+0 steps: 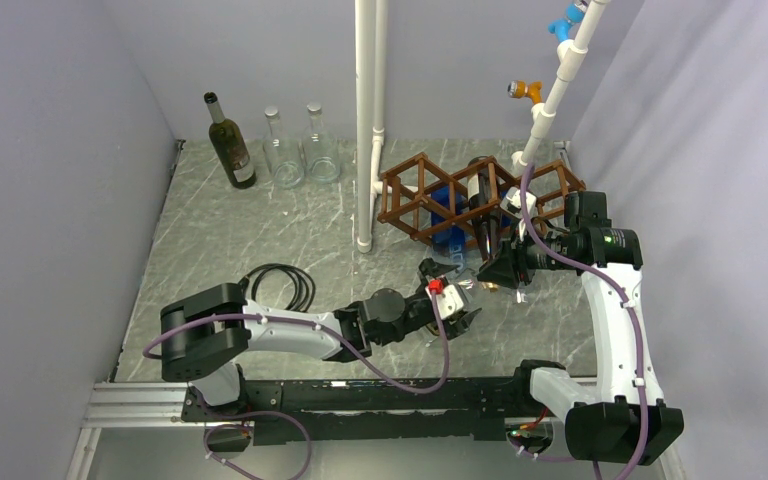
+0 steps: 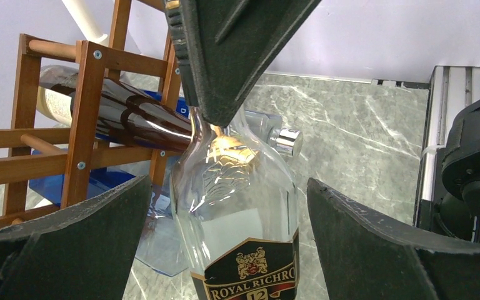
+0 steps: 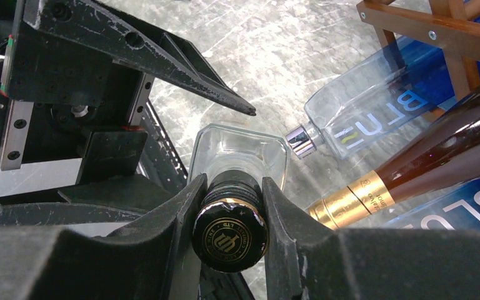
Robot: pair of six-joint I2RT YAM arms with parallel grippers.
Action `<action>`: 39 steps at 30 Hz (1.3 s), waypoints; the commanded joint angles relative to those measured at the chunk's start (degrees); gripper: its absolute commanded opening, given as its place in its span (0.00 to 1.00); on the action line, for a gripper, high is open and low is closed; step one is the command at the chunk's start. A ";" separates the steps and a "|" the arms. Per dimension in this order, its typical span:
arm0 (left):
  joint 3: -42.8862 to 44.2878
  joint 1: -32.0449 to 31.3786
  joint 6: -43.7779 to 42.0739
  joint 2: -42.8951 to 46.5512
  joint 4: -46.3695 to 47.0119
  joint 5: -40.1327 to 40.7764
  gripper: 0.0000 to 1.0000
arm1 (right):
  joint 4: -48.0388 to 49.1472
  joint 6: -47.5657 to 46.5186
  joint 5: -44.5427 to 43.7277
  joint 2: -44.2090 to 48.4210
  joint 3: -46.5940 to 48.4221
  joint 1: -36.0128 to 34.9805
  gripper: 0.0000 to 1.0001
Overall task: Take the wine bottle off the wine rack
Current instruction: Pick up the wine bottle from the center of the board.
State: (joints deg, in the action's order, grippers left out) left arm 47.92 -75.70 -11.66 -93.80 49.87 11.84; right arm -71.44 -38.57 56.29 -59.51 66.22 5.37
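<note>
The right claw (image 3: 232,181) is clamped on the black-capped neck of a clear bottle (image 2: 237,206) with a black label, one finger pressed to each side just under the cap. This bottle sits outside the cells of the wine rack (image 1: 410,195), just in front of it, right of centre in the top view. I cannot tell whether its base rests on the worktop (image 1: 260,230).

The left claw (image 2: 228,184) is spread wide with the bottle's body between its fingers (image 2: 69,237). A gap shows on both sides, so it grips nothing.

In the upper left of the left wrist view, a dark bottle (image 2: 131,115) lies slanted in a cell of the rack. Its gold-wrapped neck points down towards the clear bottle. A blue-tinted bottle (image 3: 375,112) with a silver cap lies low at the rack, cap towards the claws.

Well apart, at the upper left of the top view, a dark green bottle (image 1: 230,145) and two clear flasks (image 1: 282,155) stand upright by the back wall. A coil of black cable (image 1: 280,285) lies near the left arm
</note>
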 commanded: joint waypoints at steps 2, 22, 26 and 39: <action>1.31 0.88 3.35 0.42 2.43 -1.56 0.99 | 1.80 0.42 8.81 1.65 1.04 -0.27 0.00; 3.53 2.75 7.13 -1.61 -1.55 -3.62 0.99 | 2.01 0.50 8.92 1.35 0.95 -0.27 0.00; 4.70 2.76 7.18 -2.15 -3.93 -1.40 0.99 | 2.18 0.60 8.98 1.41 1.02 -0.27 0.00; 8.57 2.71 6.61 -4.02 -8.82 0.08 0.96 | 2.18 0.76 8.83 1.41 1.00 -0.27 0.00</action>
State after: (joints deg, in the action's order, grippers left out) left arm 53.93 -73.10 -5.23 -97.49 41.91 10.66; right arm -71.40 -38.59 57.14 -59.51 66.13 5.34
